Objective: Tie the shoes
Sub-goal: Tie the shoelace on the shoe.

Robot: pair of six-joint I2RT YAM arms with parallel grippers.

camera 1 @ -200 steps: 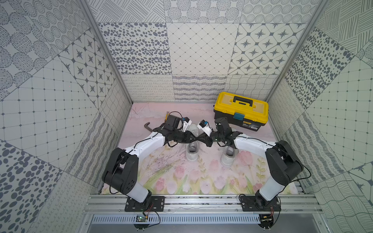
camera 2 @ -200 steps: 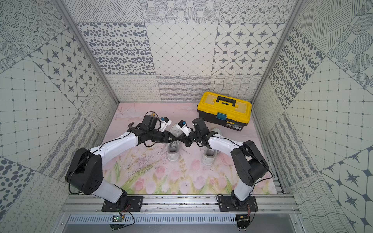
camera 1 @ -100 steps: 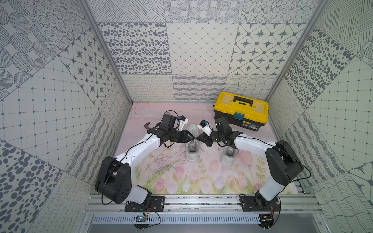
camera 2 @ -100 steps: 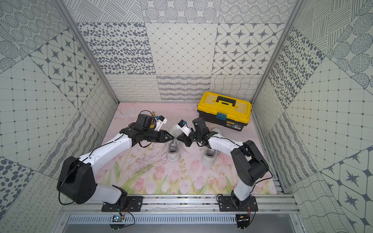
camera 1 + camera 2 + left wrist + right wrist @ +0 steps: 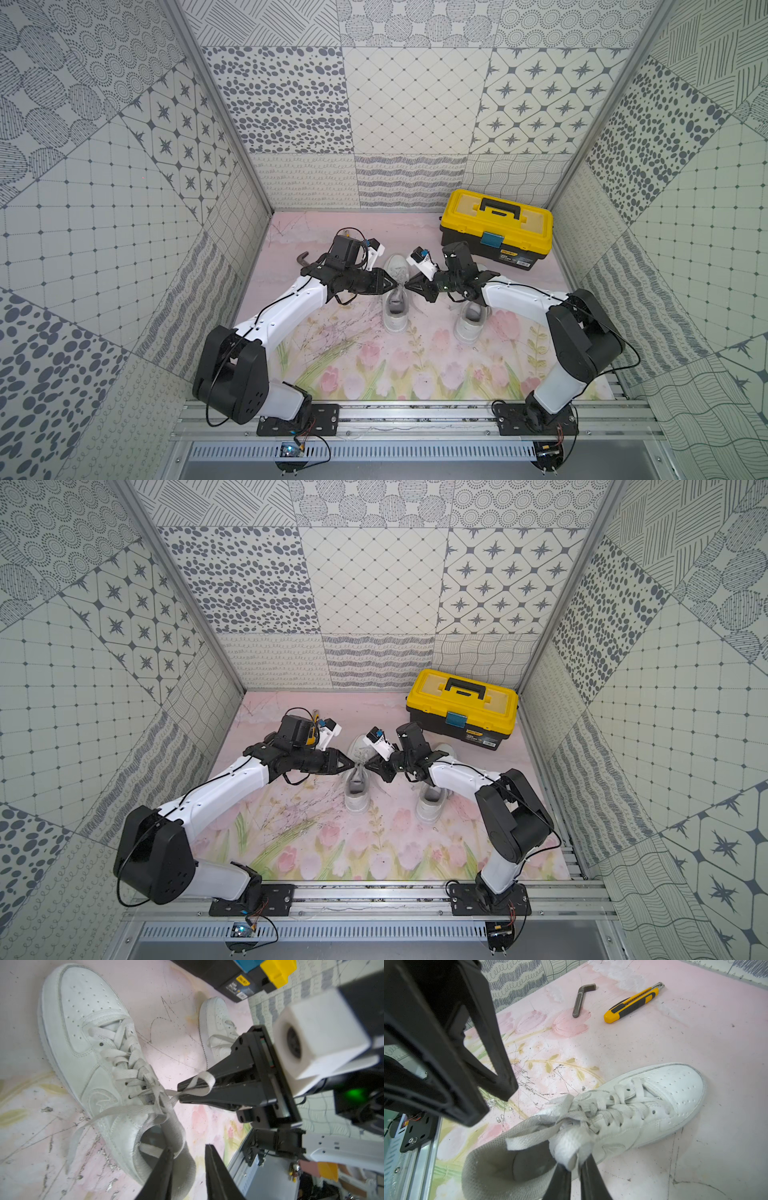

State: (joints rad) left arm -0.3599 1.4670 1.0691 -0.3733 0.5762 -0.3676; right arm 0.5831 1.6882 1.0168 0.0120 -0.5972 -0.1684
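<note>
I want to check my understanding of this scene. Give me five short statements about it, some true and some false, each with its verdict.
1. The right gripper pinches a lace loop. True.
2. The yellow toolbox stands open. False: its lid is closed.
3. The left gripper has its jaws apart. True.
4. The utility knife lies in the toolbox. False: it lies on the floral mat, beside a grey bent tool.
5. Both grippers are at the sneaker next to the toolbox. False: they meet over the other sneaker, farther from it.
</note>
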